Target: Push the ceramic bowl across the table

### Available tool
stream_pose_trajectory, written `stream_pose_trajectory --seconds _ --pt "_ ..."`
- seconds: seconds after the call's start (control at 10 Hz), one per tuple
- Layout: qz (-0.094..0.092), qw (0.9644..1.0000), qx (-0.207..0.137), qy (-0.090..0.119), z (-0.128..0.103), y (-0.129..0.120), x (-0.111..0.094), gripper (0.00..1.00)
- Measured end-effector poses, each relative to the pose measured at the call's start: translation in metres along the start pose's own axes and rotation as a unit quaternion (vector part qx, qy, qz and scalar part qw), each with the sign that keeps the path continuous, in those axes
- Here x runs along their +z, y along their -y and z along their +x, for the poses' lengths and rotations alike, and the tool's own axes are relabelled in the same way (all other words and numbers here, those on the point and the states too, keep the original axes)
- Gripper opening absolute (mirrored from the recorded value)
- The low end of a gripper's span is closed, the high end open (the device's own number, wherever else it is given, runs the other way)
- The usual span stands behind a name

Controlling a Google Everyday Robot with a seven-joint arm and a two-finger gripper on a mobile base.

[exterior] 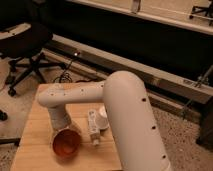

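The ceramic bowl [66,144] is a small glossy orange-red bowl standing upright on the light wooden table [31,131], near its front edge and left of centre. My white arm sweeps in from the right, bends at the back left of the table and comes down onto the bowl. My gripper [63,130] is at the bowl's far rim, touching or just above it. The wrist hides the gripper's tip.
A small white cup [104,118] and a white oblong object [93,128] lie just right of the bowl. My bulky upper arm [131,125] covers the table's right side. A black office chair [26,44] stands at the back left, and a cable [65,76] lies on the floor.
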Motion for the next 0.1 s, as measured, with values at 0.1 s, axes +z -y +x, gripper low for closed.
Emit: stream_pose_trajectory --seconds 0.1 --pt "0.005 1.0000 0.004 0.005 -0.0088 -0.0049 0.0055 0.80"
